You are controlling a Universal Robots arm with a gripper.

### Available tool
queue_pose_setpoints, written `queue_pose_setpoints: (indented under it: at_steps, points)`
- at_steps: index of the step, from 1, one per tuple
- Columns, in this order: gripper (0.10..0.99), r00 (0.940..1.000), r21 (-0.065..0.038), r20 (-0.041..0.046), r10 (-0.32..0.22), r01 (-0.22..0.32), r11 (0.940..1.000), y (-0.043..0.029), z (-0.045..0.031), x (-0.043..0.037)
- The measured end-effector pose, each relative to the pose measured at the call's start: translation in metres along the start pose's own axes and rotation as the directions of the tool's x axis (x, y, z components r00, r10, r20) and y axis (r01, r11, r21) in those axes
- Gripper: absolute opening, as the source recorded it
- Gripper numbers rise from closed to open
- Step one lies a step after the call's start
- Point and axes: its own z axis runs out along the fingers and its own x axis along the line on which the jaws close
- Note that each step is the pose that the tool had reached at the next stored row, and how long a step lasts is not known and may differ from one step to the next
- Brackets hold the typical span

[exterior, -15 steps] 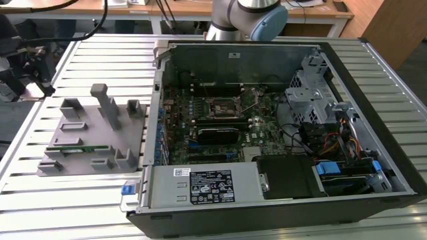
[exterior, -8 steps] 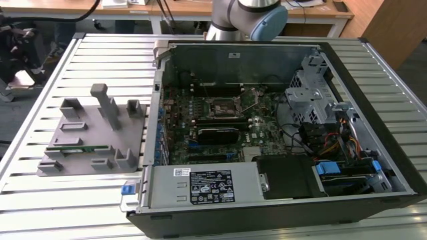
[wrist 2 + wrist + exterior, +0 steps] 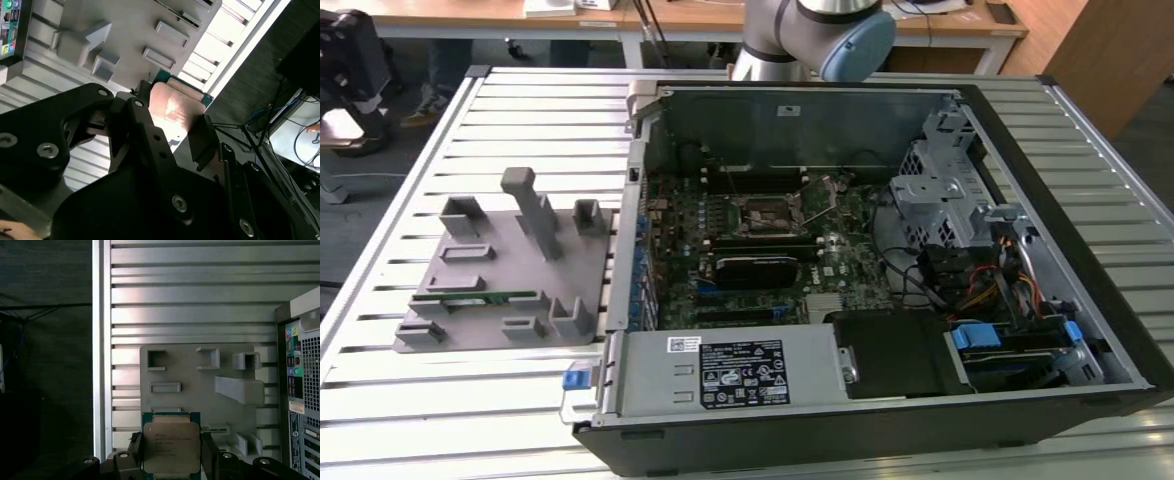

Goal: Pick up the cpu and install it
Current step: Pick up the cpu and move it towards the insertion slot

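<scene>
In both wrist views my gripper (image 3: 171, 456) (image 3: 172, 129) is shut on the cpu (image 3: 171, 444) (image 3: 170, 107), a flat square chip with a silvery top and a green edge. One black finger (image 3: 136, 446) presses each side of it. I hold the cpu in the air above the grey fixture plate (image 3: 200, 385) and the slatted table. In the exterior view the black metal-framed socket (image 3: 767, 212) sits in the middle of the motherboard inside the open computer case (image 3: 1067, 130). The arm (image 3: 821, 30) rises behind the case's far wall.
The grey fixture plate (image 3: 507, 270) with upright holders lies on the slatted table (image 3: 480, 400) at the exterior view's left, with a green memory stick (image 3: 474, 297) on it. Cables, a drive cage (image 3: 941, 180) and a power supply (image 3: 734, 375) crowd the case.
</scene>
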Motion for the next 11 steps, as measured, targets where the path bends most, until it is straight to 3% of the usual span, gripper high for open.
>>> queue_pose_setpoints:
  at_steps: [7,11]
  points:
    - [0.545,1.0000,0.000,0.0001,0.000,0.000,1.0000,0.0001,-0.0011,0.0000]
    - [0.545,1.0000,0.000,-0.0002,0.000,0.000,1.0000,0.0005,-0.0009,-0.0126]
